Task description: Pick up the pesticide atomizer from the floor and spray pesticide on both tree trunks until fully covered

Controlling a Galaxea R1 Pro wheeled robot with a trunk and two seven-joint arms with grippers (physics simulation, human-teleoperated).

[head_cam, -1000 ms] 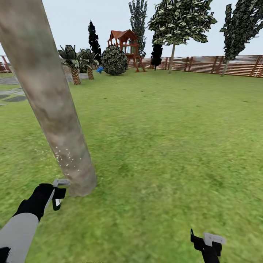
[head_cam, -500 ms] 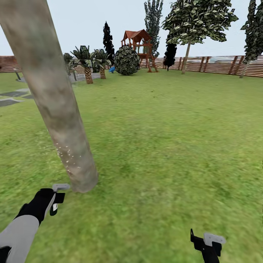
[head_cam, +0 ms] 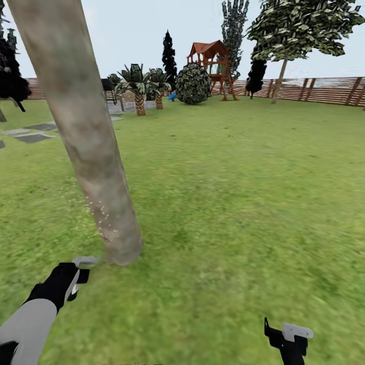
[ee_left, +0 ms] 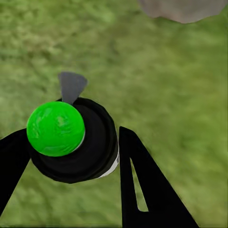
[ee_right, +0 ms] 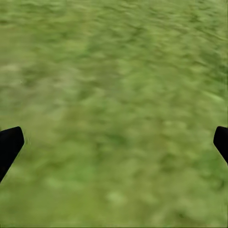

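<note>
A pale mottled tree trunk [head_cam: 86,137] leans up through the left of the head view, and whitish pesticide specks [head_cam: 104,220] dot its lower part. Just in front of its flared base, my left gripper [head_cam: 76,278] is shut on the pesticide atomizer [head_cam: 82,268]. In the left wrist view the atomizer [ee_left: 90,156] is a black round bottle with a bright green top and a grey nozzle, held between the black fingers [ee_left: 137,175], and the trunk base [ee_left: 183,8] lies ahead. The second tree [head_cam: 278,81] stands far off by the fence. My right gripper [head_cam: 289,337] hangs open over grass [ee_right: 116,137].
Lawn spreads all around. A brown slat fence [head_cam: 324,90] closes the far side. A red-roofed play tower [head_cam: 213,68], a round bush [head_cam: 192,83], short palms [head_cam: 137,88] and dark narrow trees stand at the back. Grey paving slabs [head_cam: 35,134] lie at far left.
The whole head view has swung left, so the trunk and background now sit further right. My left gripper with the atomizer sits slightly lower by the trunk base. The right gripper is unchanged.
</note>
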